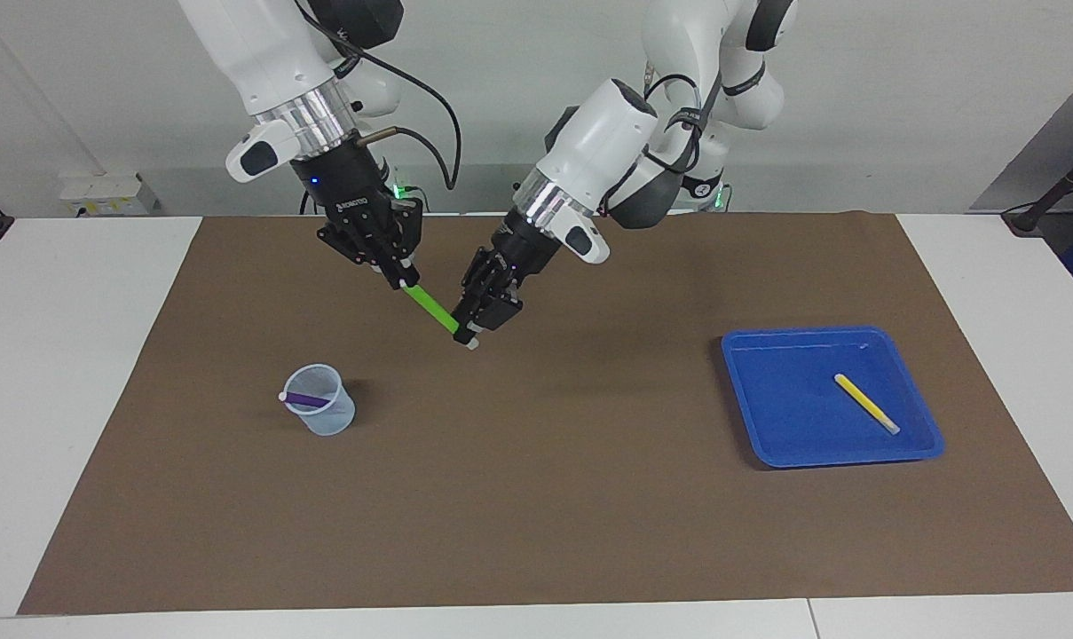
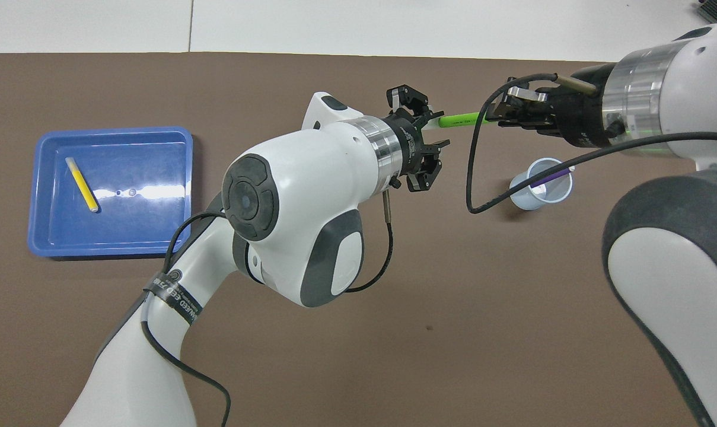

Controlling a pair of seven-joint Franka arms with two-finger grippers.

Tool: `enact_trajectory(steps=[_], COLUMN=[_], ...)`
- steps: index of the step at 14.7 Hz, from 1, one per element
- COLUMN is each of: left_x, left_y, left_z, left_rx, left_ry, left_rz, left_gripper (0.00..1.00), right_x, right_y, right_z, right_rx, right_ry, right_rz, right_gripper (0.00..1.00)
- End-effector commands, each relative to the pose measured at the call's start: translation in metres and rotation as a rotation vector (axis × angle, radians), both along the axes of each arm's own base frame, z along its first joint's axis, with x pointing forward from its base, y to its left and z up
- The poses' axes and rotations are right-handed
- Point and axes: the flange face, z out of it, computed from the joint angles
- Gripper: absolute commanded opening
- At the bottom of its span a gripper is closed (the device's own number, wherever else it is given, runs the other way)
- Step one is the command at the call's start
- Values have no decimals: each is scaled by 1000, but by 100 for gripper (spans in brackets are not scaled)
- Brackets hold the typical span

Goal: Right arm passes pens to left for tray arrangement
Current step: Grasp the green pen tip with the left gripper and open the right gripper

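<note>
Right gripper (image 1: 401, 277), raised over the mat, is clamped on the upper end of the green pen (image 1: 429, 307). Left gripper (image 1: 468, 335) sits around the pen's lower end; whether it has closed on it, cannot tell. Handover under way. Done: yellow pen (image 1: 866, 403) lies in the blue tray (image 1: 771, 444) toward the left arm's end. Left: green pen to the tray, then the purple pen (image 1: 307, 400), leaning in the clear cup (image 1: 327, 424) toward the right arm's end
</note>
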Motion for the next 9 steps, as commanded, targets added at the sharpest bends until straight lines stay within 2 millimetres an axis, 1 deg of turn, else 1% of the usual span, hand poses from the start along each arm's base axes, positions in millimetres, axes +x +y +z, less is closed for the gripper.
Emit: enact_trajectory(steps=[1,2,3,5,9], left_x=[-2,-2,-1,-3,-2], left_y=[2,2,2,0,1], left_z=[7,7,7,8,8], left_rx=[-3,-3,-3,-4,3], left_ry=[10,10,11,11,2], left_rz=[-5,-4,-3,-4,-9], left_gripper=[30,24,14,0,0], right_x=[-5,-5,-5,-5,-5], right_y=[1,1,1,1,1], right_z=[5,5,5,5,5], right_rx=[24,23,23,23,23], right_ry=[18,20,20,20,23], right_rz=[-14,-14,-14,-14,-15], right_gripper=[0,0,0,0,0])
